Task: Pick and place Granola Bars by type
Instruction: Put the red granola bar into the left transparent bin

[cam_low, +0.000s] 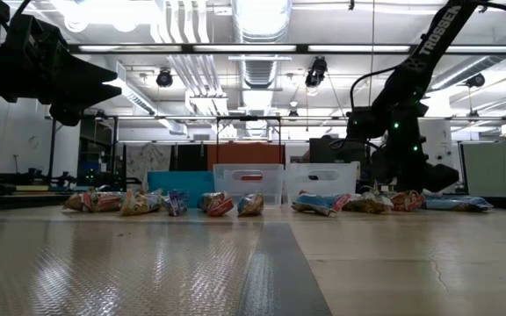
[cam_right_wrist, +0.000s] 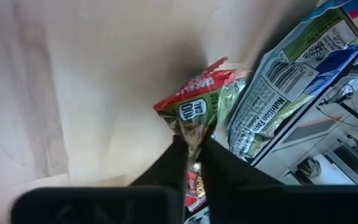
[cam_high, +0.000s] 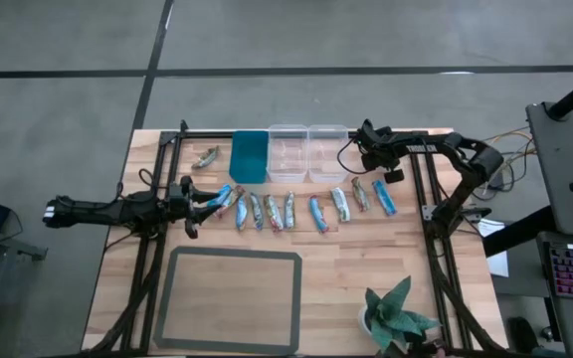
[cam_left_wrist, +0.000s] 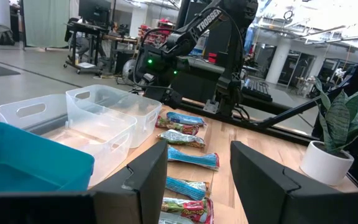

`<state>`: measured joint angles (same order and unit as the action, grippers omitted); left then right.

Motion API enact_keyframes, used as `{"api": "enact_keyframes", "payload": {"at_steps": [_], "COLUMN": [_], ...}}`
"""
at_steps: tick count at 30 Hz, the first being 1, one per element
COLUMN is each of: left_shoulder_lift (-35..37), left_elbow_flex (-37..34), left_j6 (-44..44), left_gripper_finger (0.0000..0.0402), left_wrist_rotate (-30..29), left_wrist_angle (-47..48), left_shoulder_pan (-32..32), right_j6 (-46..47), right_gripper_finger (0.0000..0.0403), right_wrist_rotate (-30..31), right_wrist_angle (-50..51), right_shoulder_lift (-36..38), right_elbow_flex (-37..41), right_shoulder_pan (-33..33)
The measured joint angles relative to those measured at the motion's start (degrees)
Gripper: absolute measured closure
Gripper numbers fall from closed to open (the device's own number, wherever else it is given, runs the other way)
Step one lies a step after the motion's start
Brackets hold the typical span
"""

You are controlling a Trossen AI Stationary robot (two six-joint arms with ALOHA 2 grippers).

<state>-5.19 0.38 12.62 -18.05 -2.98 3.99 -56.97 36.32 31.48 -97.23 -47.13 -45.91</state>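
Observation:
Several granola bars lie in a row across the middle of the table. My right gripper slants down over the row's right end, shut on a red-and-green bar; a silver-blue bar lies beside it. One more bar lies alone left of the teal bin. My left gripper hovers level at the row's left end, open, with nothing between its fingers. Seen from table height, it hangs well above the bars. My right gripper pinches the red-and-green bar around its middle between the two fingertips. The fingers slant down from above and lie along the bar. The rest of the bar rests on the wooden table, stretching away on both sides of the fingers.
Two clear bins stand right of the teal bin at the table's far side. A grey-framed mat covers the near left. A potted plant stands at the near right. Dark frame rails run along both sides.

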Motion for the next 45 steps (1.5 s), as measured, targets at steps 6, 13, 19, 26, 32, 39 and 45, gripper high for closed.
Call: {"api": "enact_keyframes", "payload": {"at_steps": [6,13,19,26,32,39,45], "left_shoulder_lift": [0.01,0.02,0.02,0.01,0.0,0.01,0.0], "left_elbow_flex": [0.0,0.0,0.02,0.01,0.0,0.01,0.0], "left_j6": [-0.01,-0.02,0.0,-0.01,-0.01,-0.01,-0.01], "left_gripper_finger": [0.0243,0.0243,0.0243,0.0243,0.0243,0.0243,0.0243], "left_wrist_rotate": [-0.01,0.01,-0.01,-0.01,0.0,0.01,0.01], "left_wrist_angle": [0.0,0.0,0.0,0.01,0.0,0.0,0.01], "left_shoulder_pan": [0.01,0.0,0.0,0.0,0.01,0.01,0.0], "right_j6": [4.99,10.69,13.22,17.86,22.85,26.71,32.8], "right_gripper_finger": [0.0393,0.0395,0.0395,0.0395,0.0395,0.0395,0.0395], "right_wrist_rotate": [-0.09,0.49,1.2,1.29,1.36,1.22,-0.37], "right_wrist_angle": [1.38,8.34,15.24,23.77,32.2,40.07,45.71], "right_shoulder_lift": [0.47,4.42,8.37,10.9,11.04,11.19,11.61], "right_elbow_flex": [-0.27,-2.15,-5.74,-11.54,-16.65,-22.57,-28.24], "right_shoulder_pan": [0.03,1.55,3.33,5.95,7.37,8.2,8.39]}}
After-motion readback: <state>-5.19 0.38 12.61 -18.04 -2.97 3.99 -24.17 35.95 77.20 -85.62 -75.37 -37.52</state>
